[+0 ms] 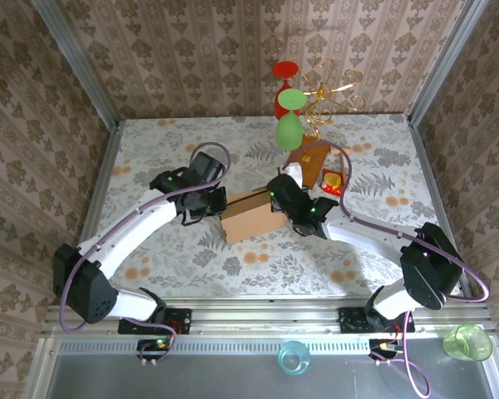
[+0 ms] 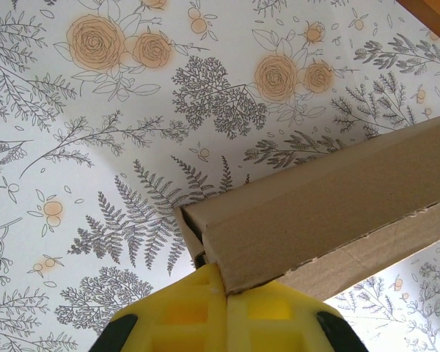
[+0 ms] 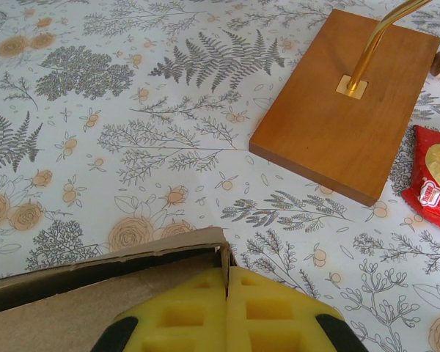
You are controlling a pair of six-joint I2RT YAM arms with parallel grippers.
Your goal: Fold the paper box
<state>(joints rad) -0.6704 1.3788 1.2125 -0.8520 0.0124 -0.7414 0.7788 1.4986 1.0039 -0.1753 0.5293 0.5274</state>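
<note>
Cardboard paper box (image 1: 249,218), fingers (image 2: 177,321) pinching ends

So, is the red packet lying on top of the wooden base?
No, the packet lies on the table beside the base, not on it.

Nothing is legible; the white label (image 3: 427,194) on the red packet (image 3: 436,165) is too blurred.

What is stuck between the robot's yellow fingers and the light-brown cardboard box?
Nothing I can see. The left gripper, shut, meets one corner of the plain light-brown cardboard box. The right gripper, also shut, sits against the box's other end. The reddish-brown wooden board lies off to the side, apart from it.
</note>
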